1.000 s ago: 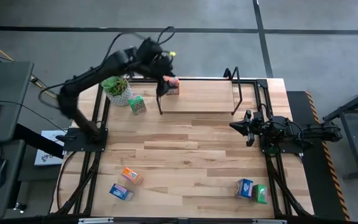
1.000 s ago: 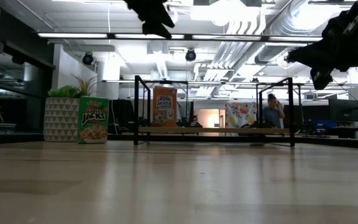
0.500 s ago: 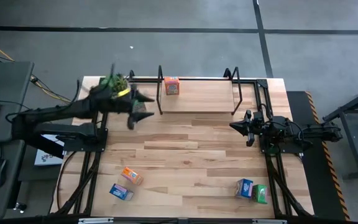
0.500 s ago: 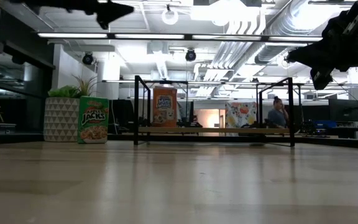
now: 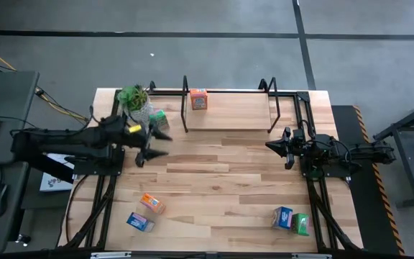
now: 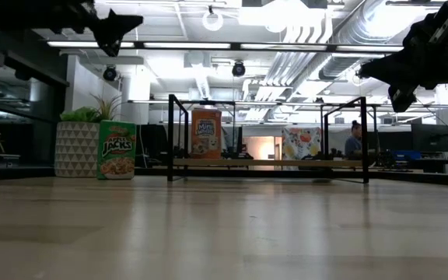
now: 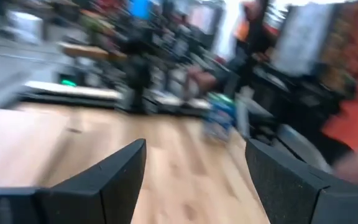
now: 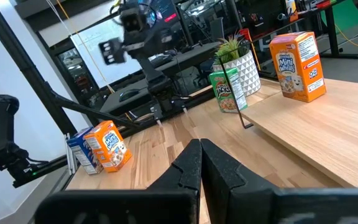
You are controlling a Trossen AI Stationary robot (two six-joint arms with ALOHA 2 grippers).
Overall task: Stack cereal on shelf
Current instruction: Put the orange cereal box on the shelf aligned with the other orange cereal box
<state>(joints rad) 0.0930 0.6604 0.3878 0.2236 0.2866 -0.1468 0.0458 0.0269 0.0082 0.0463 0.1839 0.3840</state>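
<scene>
An orange cereal box stands upright at the left end of the shelf. A green box stands on the table beside the shelf. An orange box and a blue box lie near the near-left corner, and a blue box and a green box near the near-right corner. My left gripper hovers open above the table's left part, near the green box; its wrist view is blurred. My right gripper waits shut in the air at the right side.
A potted green plant in a white patterned pot stands at the far-left corner, next to the green box. The shelf's black upright end frames rise at both ends of its board. Bare wood lies between the box groups. A person sits in the room behind.
My left gripper has swung away from the shelf's left end, where the orange box stands, toward the table's left and near side, and now hovers over the table by the green box. The orange box stays upright on the shelf.
</scene>
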